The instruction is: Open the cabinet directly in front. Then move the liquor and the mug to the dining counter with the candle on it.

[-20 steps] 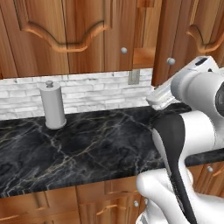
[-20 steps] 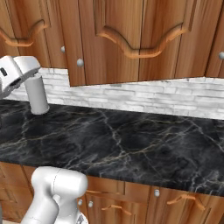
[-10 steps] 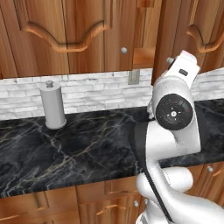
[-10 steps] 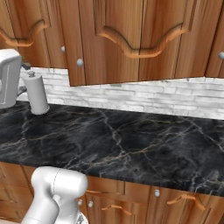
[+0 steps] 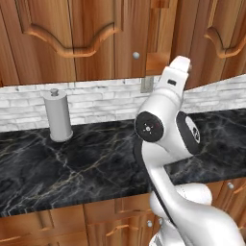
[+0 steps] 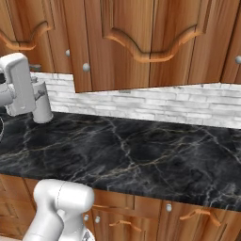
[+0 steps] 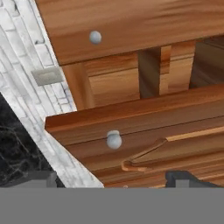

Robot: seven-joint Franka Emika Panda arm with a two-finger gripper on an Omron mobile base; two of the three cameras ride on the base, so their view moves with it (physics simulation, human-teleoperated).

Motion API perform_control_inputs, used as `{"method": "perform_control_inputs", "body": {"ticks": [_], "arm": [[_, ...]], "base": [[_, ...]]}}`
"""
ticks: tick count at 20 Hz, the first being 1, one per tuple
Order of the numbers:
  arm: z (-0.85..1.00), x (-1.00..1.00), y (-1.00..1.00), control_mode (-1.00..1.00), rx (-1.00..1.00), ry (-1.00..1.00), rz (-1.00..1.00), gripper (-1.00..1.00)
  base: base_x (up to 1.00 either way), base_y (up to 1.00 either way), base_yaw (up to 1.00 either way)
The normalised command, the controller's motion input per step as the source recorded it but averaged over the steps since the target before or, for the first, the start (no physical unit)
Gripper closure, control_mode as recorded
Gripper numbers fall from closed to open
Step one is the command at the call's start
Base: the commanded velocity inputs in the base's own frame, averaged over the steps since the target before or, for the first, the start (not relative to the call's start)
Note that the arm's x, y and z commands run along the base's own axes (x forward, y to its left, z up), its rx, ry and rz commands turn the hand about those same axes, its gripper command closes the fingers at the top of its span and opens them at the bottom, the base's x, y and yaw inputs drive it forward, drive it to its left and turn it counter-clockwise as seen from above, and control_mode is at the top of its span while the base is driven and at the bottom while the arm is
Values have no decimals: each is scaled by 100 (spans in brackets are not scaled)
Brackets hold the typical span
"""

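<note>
1. A grey paper towel holder stands on the left of the black marble table, close to the white brick wall.
2. The white robot arm reaches up to the cabinet above the table.
3. One cabinet door stands partly open, and bare wood shows in the gap behind it.
4. The gripper is near that door's round silver knob, not touching it. Its jaws are spread wide and hold nothing.
</note>
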Motion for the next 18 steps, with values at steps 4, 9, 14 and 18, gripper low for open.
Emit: {"method": "perform_control_inputs", "body": {"ticks": [4, 9, 14, 18], "arm": [[0, 46, 0, -100, 0, 0, 0, -100], [0, 43, -1, -100, 0, 4, 0, -100], [0, 54, 0, -100, 0, 8, 0, -100], [0, 57, 0, -100, 0, 6, 0, -100]], "base": [[0, 0, 0], [0, 0, 0], [0, 0, 0], [0, 0, 0]]}}
